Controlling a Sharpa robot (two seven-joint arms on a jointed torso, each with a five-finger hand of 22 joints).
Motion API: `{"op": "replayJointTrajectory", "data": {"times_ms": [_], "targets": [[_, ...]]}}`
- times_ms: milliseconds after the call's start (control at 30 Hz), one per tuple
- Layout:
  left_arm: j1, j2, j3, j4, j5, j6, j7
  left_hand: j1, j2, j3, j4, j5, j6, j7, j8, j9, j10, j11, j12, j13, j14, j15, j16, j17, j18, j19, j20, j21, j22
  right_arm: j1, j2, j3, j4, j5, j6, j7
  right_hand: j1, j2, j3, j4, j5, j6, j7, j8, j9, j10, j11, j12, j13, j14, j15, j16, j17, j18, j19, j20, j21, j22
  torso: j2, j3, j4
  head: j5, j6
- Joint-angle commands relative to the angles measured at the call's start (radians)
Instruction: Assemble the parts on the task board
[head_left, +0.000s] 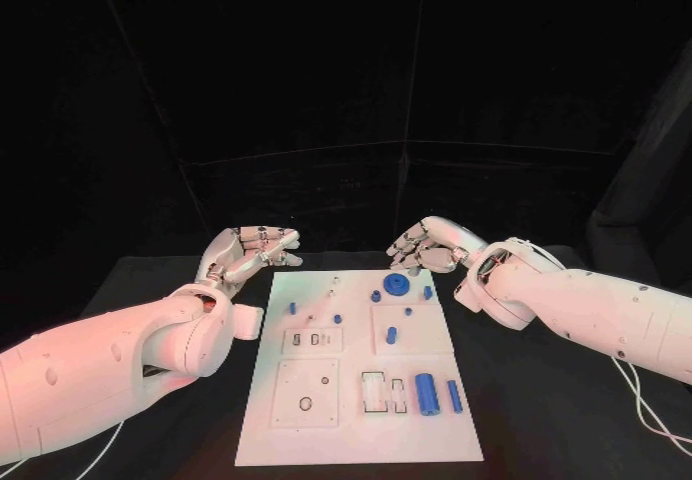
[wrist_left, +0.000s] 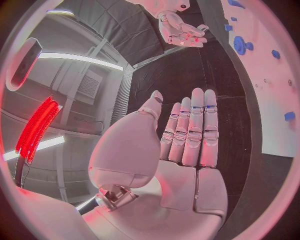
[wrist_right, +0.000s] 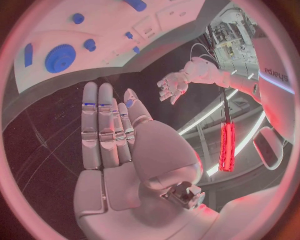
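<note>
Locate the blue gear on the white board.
In the head view, the round blue toothed gear lies near the white task board's far edge, right of centre, just before the right hand.

The right hand is flat, fingers straight and close together, holding nothing. Beyond its fingertips lies the white task board with a blue gear and smaller blue parts. The left hand hangs opposite, fingers loosely curled.

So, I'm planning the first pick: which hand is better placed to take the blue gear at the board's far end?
Probably the right hand: it hovers empty just beyond the blue gear, while the left hand sits off the task board's opposite side.
</note>
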Motion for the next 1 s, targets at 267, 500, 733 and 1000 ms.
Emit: {"op": "replayJointTrajectory", "data": {"times_ms": [267,500,733,1000], "targets": [[0.001,-0.02,0.001,0.068,-0.033,0.039,-0.021,0.005,0.0,0.001,-0.006,0.004,0.004,0.004,-0.006,-0.002,0.0,0.008,-0.007,0.001,-0.005,-0.002,-0.004,0.003,0.011,-0.002,0.007,-0.005,-0.002,0.006,0.03,0.002,0.009,-0.425,0.096,-0.219,-0.03,-0.013,-0.032,-0.001,-0.002,-0.002,-0.005,-0.038,-0.001,-0.041,0.0,-0.017,0.003,0.051,-0.008,0.226,0.147,0.016,0.028,-0.01,0.159,0.095,0.049,-0.0004,0.0111,-0.01,0.013],[0.001,-0.031,0.001,0.099,-0.026,0.047,-0.025,0.003,0.001,0.002,-0.008,0.004,0.003,0.005,-0.01,-0.003,-0.002,0.01,-0.011,0.0,-0.006,-0.001,-0.005,0.007,0.011,-0.001,0.008,-0.008,-0.004,0.011,0.055,0.002,0.003,-0.473,0.132,-0.245,-0.026,0.001,-0.034,0.001,0.009,-0.017,-0.006,-0.039,-0.001,-0.064,0.003,-0.017,0.003,0.043,-0.007,0.378,0.247,-0.005,0.039,-0.005,0.379,0.322,0.062,-0.0009,0.0139,-0.012,0.017],[0.002,-0.034,0.001,0.11,-0.025,0.056,-0.027,-0.003,-0.001,-0.001,-0.008,0.004,0.001,0.008,-0.014,-0.004,-0.004,0.012,-0.016,0.001,-0.007,0.001,-0.007,0.012,0.011,0.0,0.009,-0.011,-0.006,0.013,0.078,0.002,-0.007,-0.486,0.17,-0.257,-0.024,0.007,-0.032,0.0,0.0,-0.029,-0.006,-0.039,-0.001,-0.077,0.004,-0.017,0.003,0.031,-0.002,0.548,0.402,-0.022,0.049,0.0,0.535,0.506,0.069,-0.0018,0.0203,-0.016,0.017],[0.002,-0.038,0.001,0.115,-0.025,0.061,-0.029,-0.004,-0.001,-0.001,-0.008,0.004,0.001,0.008,-0.015,-0.004,-0.004,0.012,-0.018,0.001,-0.007,0.001,-0.008,0.013,0.011,0.0,0.009,-0.012,-0.006,0.013,0.091,0.002,-0.012,-0.496,0.187,-0.272,-0.022,0.017,-0.026,0.0,-0.011,-0.027,-0.004,-0.038,-0.001,-0.077,0.005,-0.016,0.004,0.024,-0.001,0.614,0.463,-0.029,0.048,0.005,0.585,0.562,0.074,-0.0023,0.0242,-0.012,0.016]]}}
